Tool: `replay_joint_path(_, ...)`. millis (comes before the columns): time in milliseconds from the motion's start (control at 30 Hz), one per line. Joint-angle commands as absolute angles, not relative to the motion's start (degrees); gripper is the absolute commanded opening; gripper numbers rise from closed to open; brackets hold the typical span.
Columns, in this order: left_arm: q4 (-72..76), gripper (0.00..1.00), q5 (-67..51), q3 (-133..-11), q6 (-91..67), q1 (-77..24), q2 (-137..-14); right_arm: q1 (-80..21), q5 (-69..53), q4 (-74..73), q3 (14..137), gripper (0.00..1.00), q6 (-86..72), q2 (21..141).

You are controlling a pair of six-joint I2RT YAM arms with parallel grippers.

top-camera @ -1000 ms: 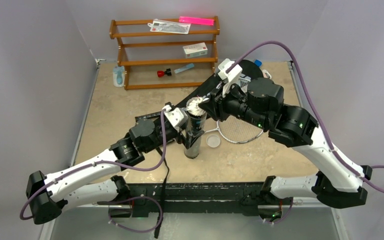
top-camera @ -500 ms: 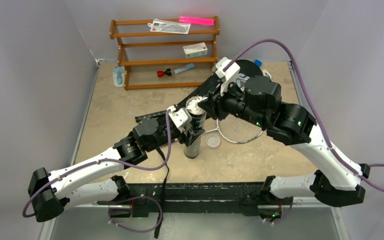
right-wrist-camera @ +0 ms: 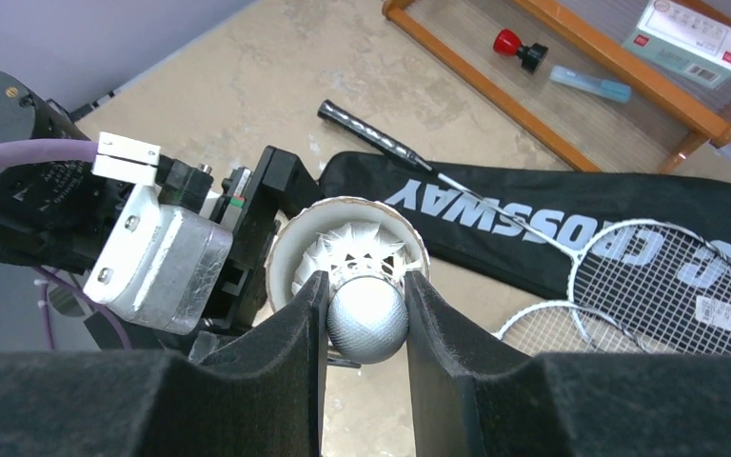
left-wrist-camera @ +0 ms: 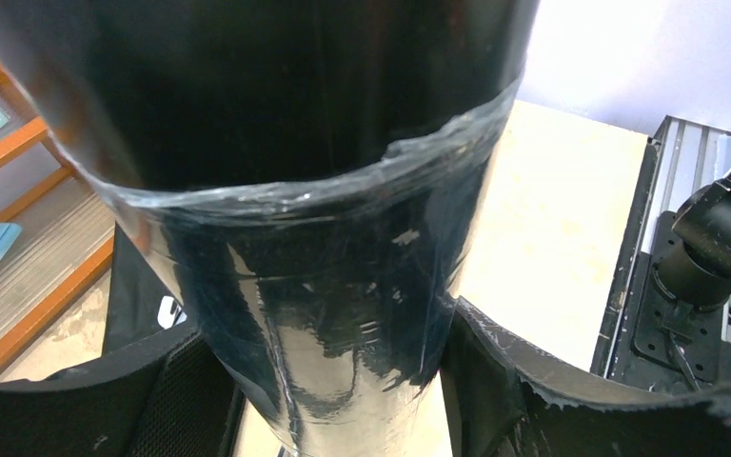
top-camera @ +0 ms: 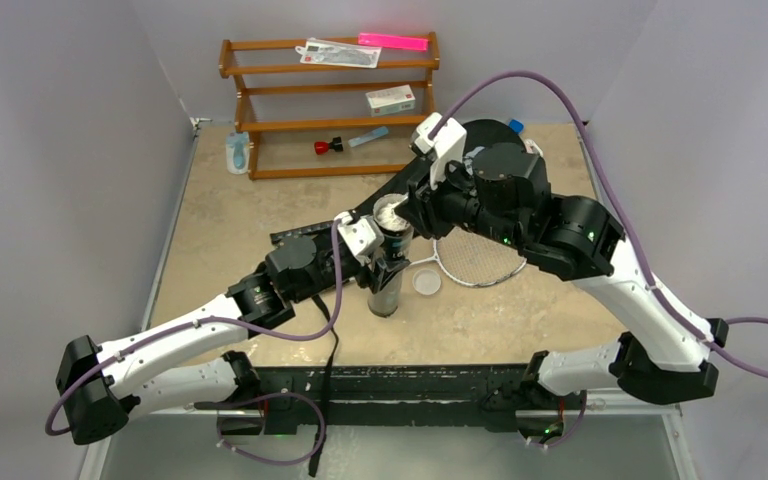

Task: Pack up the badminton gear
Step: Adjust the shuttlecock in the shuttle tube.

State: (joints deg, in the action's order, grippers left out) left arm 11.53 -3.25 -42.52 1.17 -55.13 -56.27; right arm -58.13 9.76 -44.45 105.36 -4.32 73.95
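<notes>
The dark tube [top-camera: 388, 278] stands upright mid-table, and it fills the left wrist view [left-wrist-camera: 295, 143]. My left gripper [top-camera: 378, 258] [left-wrist-camera: 328, 367] is shut on the tube's side, a pad against each flank. Above the tube's open mouth [right-wrist-camera: 290, 243], my right gripper [top-camera: 406, 208] [right-wrist-camera: 365, 286] is shut on a white feather shuttlecock [top-camera: 390, 210] by its grey cork [right-wrist-camera: 367, 324], feathers pointing into the tube. The black CROSSWAY bag [right-wrist-camera: 533, 205] [top-camera: 295, 240] lies behind. Two rackets [right-wrist-camera: 671, 286] [right-wrist-camera: 543, 328] lie partly on it, their heads right of the tube [top-camera: 480, 260].
A small round lid [top-camera: 426, 282] lies just right of the tube. The wooden rack [top-camera: 330, 105] stands at the back with a white box [top-camera: 391, 99], a pink strip [top-camera: 393, 41] and small items. A black strap [top-camera: 332, 340] hangs over the front edge.
My left gripper has closed on the tube. The right gripper has barely moved, still holding the shuttlecock over the tube's mouth.
</notes>
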Motion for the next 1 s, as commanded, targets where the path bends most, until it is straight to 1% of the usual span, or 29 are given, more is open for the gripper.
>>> replay_joint_path(0, 12.74, 0.55, -6.01, -43.59, 3.59, -55.02, -56.46, -58.11, 12.57, -50.15, 108.13, 0.0, -2.79, 75.28)
replay_joint_path(267, 12.49, 0.54, -8.38, -44.83, 3.85, -55.02, -58.06, -58.16, 11.66, -49.24, 108.78, 0.0, -2.04, 76.19)
replay_joint_path(500, 12.22, 0.54, -9.29, -45.7, 3.65, -55.02, -59.45, -58.16, 10.43, -48.78, 109.27, 0.07, -1.58, 77.21)
replay_joint_path(533, 12.22, 0.54, -9.24, -45.7, 3.61, -55.02, -59.5, -58.14, 10.3, -48.86, 109.25, 0.1, -1.65, 77.18)
replay_joint_path(700, 11.52, 0.54, -7.53, -45.53, 2.34, -55.02, -58.8, -58.14, 9.83, -47.97, 109.21, 0.3, -2.4, 75.76)
replay_joint_path(767, 11.27, 0.54, -6.88, -45.4, 1.73, -55.02, -58.23, -58.17, 9.97, -47.29, 109.25, 0.38, -2.48, 75.07)
replay_joint_path(867, 10.92, 0.54, -7.02, -45.12, 1.05, -55.02, -57.54, -58.15, 10.1, -46.17, 109.49, 0.54, -2.55, 74.1)
replay_joint_path(933, 10.7, 0.54, -7.05, -45.04, 0.57, -55.02, -57.41, -58.14, 10.05, -45.25, 109.51, 0.6, -2.55, 73.48)
replay_joint_path(967, 10.58, 0.54, -7.11, -45.08, 0.46, -55.02, -57.32, -58.17, 10.04, -44.9, 109.59, 0.61, -2.57, 73.21)
